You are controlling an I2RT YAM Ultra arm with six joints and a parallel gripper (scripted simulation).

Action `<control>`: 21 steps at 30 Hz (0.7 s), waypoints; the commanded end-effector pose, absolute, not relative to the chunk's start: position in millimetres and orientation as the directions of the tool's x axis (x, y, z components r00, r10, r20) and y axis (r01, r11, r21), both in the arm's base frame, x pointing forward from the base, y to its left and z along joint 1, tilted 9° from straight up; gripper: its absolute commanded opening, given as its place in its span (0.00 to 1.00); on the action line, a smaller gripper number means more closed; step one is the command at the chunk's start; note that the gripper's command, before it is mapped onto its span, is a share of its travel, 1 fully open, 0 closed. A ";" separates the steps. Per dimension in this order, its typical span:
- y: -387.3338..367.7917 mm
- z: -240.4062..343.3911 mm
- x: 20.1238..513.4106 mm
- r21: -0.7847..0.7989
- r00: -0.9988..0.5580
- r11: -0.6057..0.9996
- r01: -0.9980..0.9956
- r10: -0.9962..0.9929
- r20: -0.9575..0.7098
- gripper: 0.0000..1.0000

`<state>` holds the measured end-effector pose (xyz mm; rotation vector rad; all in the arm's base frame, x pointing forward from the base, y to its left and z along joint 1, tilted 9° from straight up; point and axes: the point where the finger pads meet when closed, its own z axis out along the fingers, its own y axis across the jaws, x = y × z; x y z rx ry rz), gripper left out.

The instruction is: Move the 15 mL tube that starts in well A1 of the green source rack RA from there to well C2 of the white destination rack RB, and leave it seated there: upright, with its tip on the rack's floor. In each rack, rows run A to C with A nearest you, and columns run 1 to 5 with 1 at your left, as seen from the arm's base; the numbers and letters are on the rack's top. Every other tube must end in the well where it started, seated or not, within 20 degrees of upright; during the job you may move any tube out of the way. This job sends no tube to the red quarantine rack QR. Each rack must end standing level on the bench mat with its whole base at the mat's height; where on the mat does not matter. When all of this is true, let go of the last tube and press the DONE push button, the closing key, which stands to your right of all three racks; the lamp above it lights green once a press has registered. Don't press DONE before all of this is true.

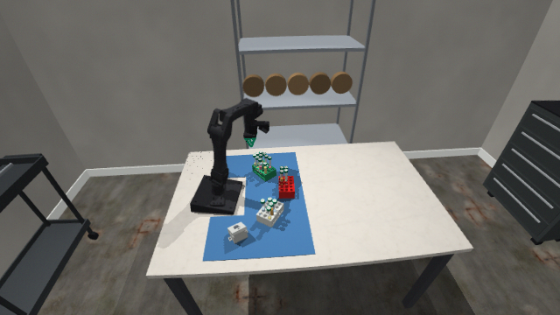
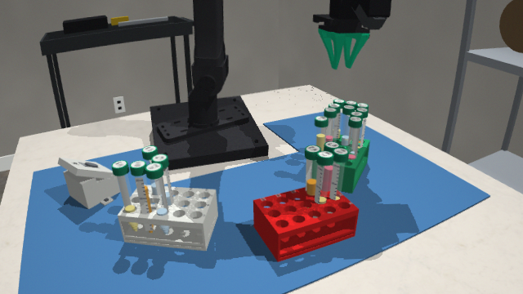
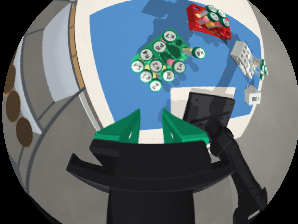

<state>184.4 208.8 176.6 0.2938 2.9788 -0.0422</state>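
The green rack RA [image 1: 263, 171] stands at the far end of the blue mat with several green-capped tubes [image 2: 347, 118] upright in it. It also shows in the wrist view [image 3: 158, 63]. I cannot read the well labels. My gripper [image 2: 341, 65] hangs well above this rack, pointing down, a little towards the arm's base. Its green fingers stand slightly apart with nothing between them. The white rack RB [image 2: 169, 220] stands near the front of the mat [image 1: 269, 213]. Several tubes stand at one end of it, and its other wells are empty.
The red rack QR [image 2: 306, 222] stands between the two racks with four tubes at one end. The white DONE button box [image 2: 87, 185] sits nearer the front of the mat than the white rack. The arm's black base [image 2: 208, 131] stands beside the mat. A shelf unit stands behind the table.
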 end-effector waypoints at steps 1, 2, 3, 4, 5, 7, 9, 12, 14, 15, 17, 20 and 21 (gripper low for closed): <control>209.1 182.4 187.0 0.006 -0.962 0.976 0.219 0.217 -0.166 0.30; 208.3 182.4 187.4 0.006 -0.962 0.976 0.219 0.217 -0.166 0.30; 207.7 182.4 187.7 0.006 -0.962 0.976 0.219 0.217 -0.166 0.30; 207.1 182.4 187.9 0.006 -0.962 0.976 0.219 0.217 -0.166 0.30; 206.5 182.4 188.1 0.006 -0.962 0.976 0.219 0.217 -0.166 0.30; 205.4 182.2 188.4 0.006 -0.962 0.976 0.219 0.217 -0.166 0.30; 204.6 182.2 188.6 0.006 -0.962 0.976 0.219 0.217 -0.166 0.30; 203.8 182.1 188.8 0.005 -0.962 0.976 0.219 0.217 -0.166 0.30; 203.5 181.9 188.9 0.005 -0.962 0.976 0.219 0.217 -0.166 0.30; 203.1 180.1 189.2 0.006 -0.962 0.976 0.219 0.217 -0.166 0.30; 202.5 176.3 190.0 0.005 -0.962 0.976 0.219 0.217 -0.166 0.30; 202.3 170.6 191.4 0.005 -0.962 0.976 0.219 0.217 -0.166 0.30; 202.4 168.8 192.0 0.005 -0.962 0.976 0.219 0.217 -0.166 0.30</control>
